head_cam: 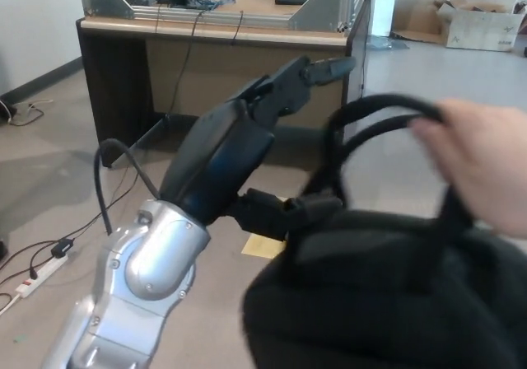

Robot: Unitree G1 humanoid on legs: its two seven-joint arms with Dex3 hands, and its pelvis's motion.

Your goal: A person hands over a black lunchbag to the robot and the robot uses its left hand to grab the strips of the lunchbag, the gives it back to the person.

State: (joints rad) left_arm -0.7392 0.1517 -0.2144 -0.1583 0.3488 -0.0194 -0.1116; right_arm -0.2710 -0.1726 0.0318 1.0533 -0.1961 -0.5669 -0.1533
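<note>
no readable text, no labels, brands, numbers or signs anywhere

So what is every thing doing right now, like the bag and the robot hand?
Black lunchbag: held up in the air, blurred.
Straps: raised in loops, gripped by the person's hand.
Person's hand: closed on the straps.
Left robot hand: open, fingers spread beside the straps, holding nothing yet.
Desk: standing, cluttered with cables on top.
Yellow sheet: flat on the floor, mostly hidden.
</note>
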